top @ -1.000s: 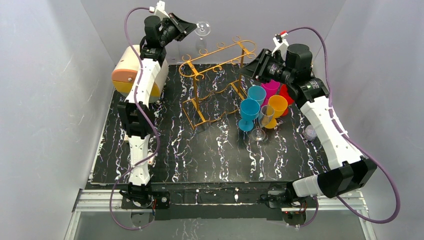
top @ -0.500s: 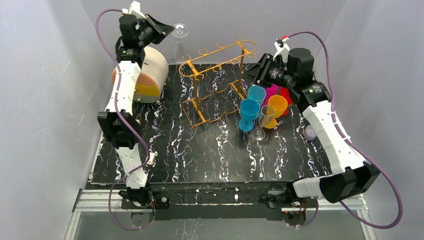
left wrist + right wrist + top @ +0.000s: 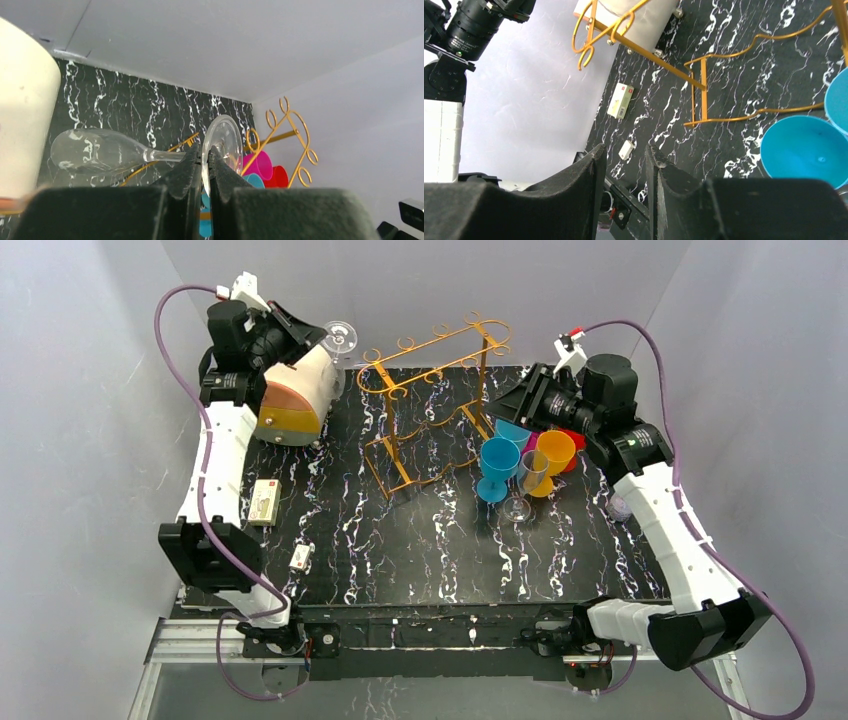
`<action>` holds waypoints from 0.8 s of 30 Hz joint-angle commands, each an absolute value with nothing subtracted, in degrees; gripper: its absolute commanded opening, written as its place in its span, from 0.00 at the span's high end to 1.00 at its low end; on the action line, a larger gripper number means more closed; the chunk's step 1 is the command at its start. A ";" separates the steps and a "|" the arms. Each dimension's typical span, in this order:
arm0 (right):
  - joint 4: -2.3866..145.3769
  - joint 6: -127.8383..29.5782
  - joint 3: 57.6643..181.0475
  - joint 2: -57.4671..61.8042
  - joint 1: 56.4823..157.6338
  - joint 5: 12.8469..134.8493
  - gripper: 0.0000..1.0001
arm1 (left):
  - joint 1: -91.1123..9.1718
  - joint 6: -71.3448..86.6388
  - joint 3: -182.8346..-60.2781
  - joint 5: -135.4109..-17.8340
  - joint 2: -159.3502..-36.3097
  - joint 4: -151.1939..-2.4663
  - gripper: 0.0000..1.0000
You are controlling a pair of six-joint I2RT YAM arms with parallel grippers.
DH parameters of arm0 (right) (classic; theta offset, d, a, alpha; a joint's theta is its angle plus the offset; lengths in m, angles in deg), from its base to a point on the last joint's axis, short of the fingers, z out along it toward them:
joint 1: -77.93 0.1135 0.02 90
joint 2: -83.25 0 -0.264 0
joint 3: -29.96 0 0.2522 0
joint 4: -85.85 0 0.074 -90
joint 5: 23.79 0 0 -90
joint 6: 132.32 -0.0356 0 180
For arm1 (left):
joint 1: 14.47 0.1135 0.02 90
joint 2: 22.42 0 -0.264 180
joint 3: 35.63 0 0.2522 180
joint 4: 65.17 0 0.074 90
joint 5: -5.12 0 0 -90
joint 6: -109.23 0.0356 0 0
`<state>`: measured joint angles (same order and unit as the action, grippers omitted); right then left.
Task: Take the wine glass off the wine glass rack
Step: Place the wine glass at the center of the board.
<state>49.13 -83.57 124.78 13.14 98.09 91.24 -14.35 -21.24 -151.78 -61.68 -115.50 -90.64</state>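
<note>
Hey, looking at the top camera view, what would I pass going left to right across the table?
cream-and-orange drawer box → wine glass, pinched in the left gripper → wine glass rack → blue goblet → orange cup

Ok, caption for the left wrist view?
Left gripper pinches the wine glass by its foot, golden rack behind.

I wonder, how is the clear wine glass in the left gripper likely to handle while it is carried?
The wine glass looks thin and clear, so it is probably light and fragile. The left gripper pinches only its foot rim, with the bowl hanging down, so it may pivot or slip.
</note>
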 commanded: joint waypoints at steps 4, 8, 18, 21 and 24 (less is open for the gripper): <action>51.25 -86.10 120.74 16.84 98.06 94.12 0.57 | -14.56 -18.95 -145.33 -60.77 -106.19 -92.63 1.00; 53.05 -87.82 117.89 17.20 98.08 97.40 0.56 | -14.56 -19.05 -140.75 -60.95 -101.79 -93.06 1.00; 59.60 -92.07 112.70 18.47 98.17 103.96 0.54 | -14.56 -19.28 -129.96 -56.76 -92.25 -94.26 1.00; 61.40 -93.45 111.53 17.75 99.32 106.10 0.51 | -14.56 -19.01 -125.70 -55.87 -87.96 -94.55 1.00; 61.87 -95.72 109.81 18.56 101.60 101.81 0.49 | -14.56 -19.38 -121.88 -53.13 -84.50 -94.97 1.00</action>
<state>56.98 -92.29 111.40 16.75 99.08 102.59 -14.48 -19.34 -125.00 -58.03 -89.86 -95.25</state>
